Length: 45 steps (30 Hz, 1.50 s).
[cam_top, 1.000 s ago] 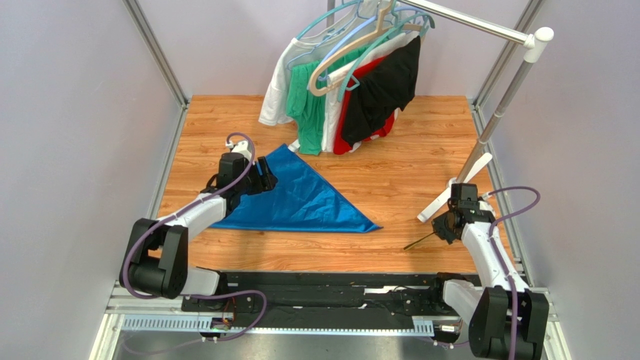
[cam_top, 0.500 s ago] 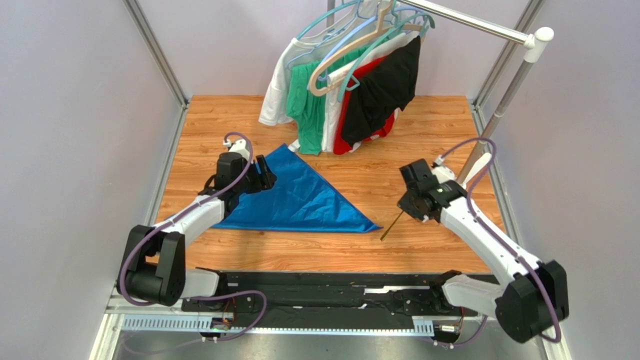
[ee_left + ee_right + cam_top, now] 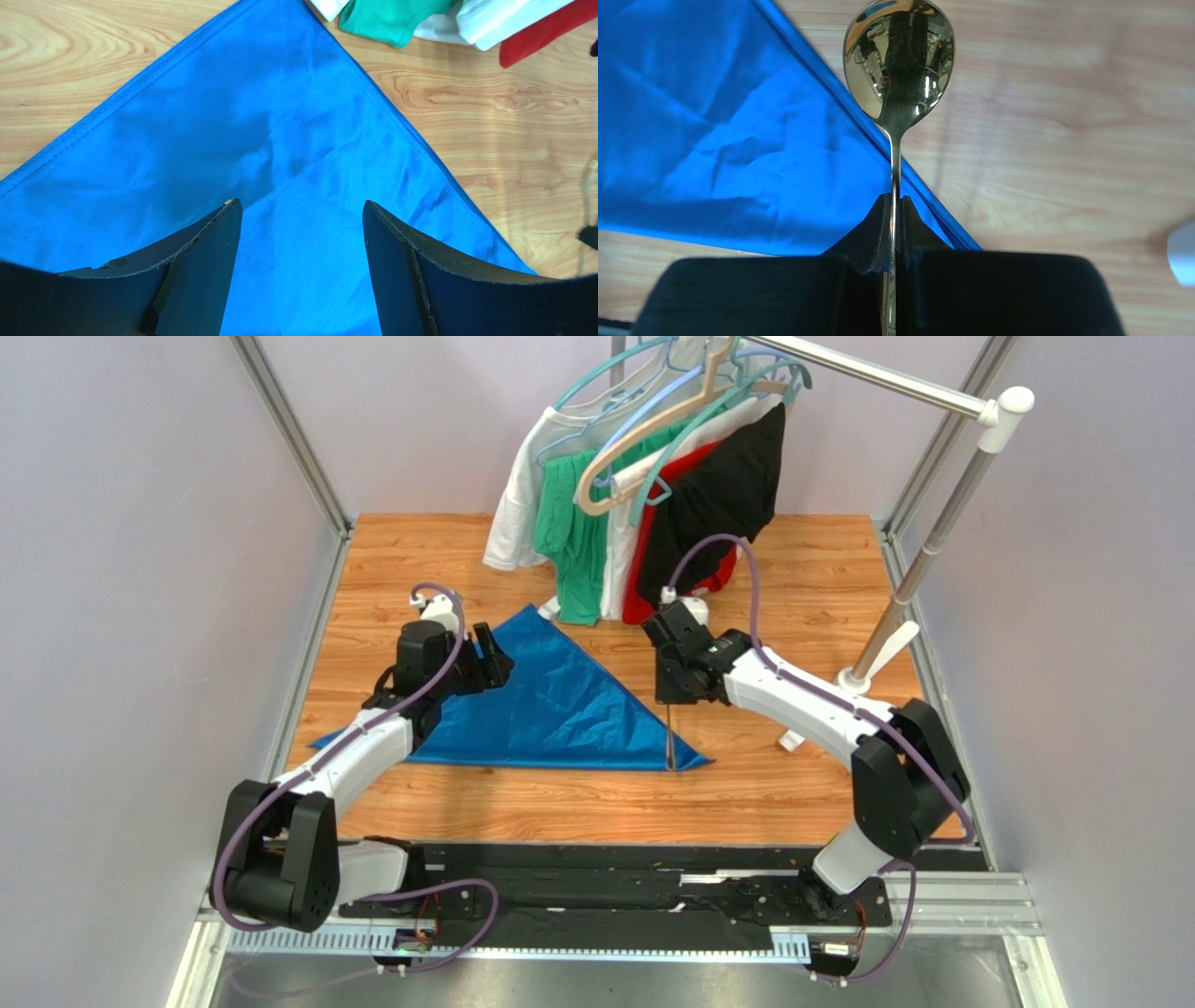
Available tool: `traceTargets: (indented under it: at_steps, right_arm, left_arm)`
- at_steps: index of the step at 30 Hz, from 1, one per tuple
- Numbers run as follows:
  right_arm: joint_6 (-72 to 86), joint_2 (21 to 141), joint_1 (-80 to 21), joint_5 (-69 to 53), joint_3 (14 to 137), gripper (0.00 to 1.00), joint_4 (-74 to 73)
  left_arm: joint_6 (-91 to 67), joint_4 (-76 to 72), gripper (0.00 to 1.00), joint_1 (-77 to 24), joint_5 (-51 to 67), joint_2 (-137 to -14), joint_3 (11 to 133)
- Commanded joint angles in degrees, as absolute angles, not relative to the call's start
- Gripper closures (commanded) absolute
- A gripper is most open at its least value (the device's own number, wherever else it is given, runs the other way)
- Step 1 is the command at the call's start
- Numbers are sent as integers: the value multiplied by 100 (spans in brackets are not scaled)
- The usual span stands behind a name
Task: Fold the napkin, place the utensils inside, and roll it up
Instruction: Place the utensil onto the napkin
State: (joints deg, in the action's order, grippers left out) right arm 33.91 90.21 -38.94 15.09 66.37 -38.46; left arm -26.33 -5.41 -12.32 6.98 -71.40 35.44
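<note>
Wooden table, grey walls, hanging garments, triangular blue napkin

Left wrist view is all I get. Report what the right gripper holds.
Observer: The right gripper is shut on a spoon, gripped by the handle.
Operator: Give me the spoon's place against the napkin.
Observer: Its bowl hangs by the napkin's right edge, near the right corner; the right wrist view shows wood under the bowl.
Operator: Give the napkin's full shape.
Observer: From above, a triangle, long edge toward the arms; the left gripper is open above its left part.
</note>
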Motion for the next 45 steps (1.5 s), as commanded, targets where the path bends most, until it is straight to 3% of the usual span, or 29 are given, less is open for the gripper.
traceTargets:
  at_steps: [1, 10, 23, 31, 45]
  right_arm:
    - [1990, 9351, -4025, 766, 7224, 100, -3252]
    - [889, 9975, -4324, -121, 7620, 100, -3024]
    - [-948, 10617, -5114, -492, 8217, 100, -2637]
    - [-2029, 11179, -5554, -440, 8569, 100, -2365]
    - [-3155, 11926, -6029, -351, 9079, 100, -2180]
  left_arm:
    - [-2496, -624, 27, -1231, 747, -6943, 3533]
    - [-3014, -247, 27, -1222, 818, -6786, 3498]
    - [-3840, -26, 26, -537, 870, -6434, 3340]
    - [-4087, -79, 23, 650, 897, -6970, 3568]
    - [-4069, 246, 23, 729, 501, -6029, 3278]
